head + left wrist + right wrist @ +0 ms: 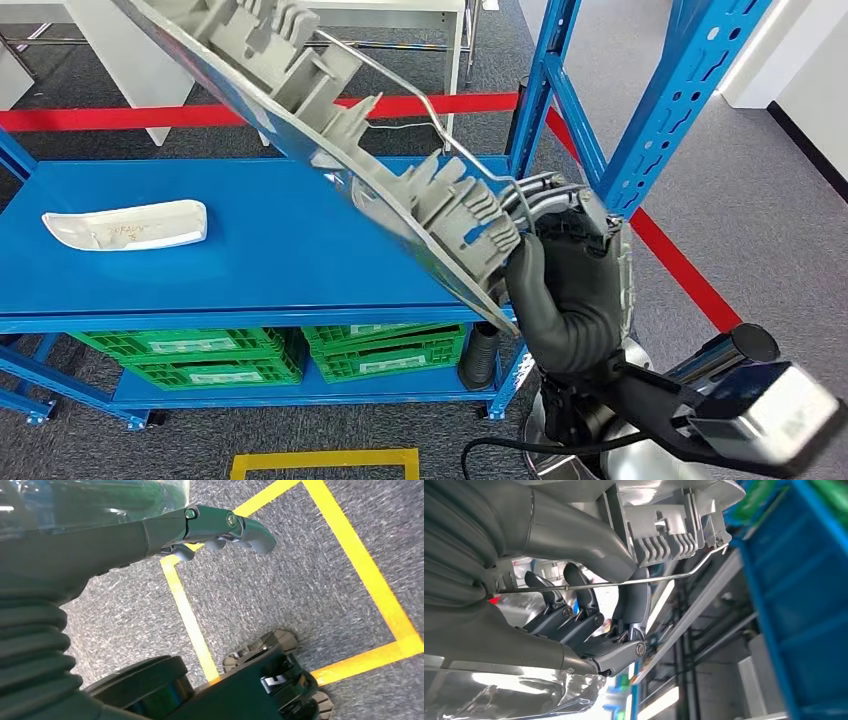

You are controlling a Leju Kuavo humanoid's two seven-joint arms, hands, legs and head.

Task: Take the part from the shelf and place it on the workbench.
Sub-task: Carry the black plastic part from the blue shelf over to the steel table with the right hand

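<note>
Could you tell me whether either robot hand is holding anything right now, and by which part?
The right robot hand grips the long grey part at its lower end, lifted above the blue shelf. The left robot hand holds nothing.

Right hand (570, 290) gripping grey part (380, 160) above blue shelf (250, 270)

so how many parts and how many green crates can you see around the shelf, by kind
Parts: 2, a long grey ribbed part held up by the right hand, and a white part lying on the blue shelf.
Green crates: 4, two stacked on the left and two on the right, all under the shelf.
Total: 6
</note>
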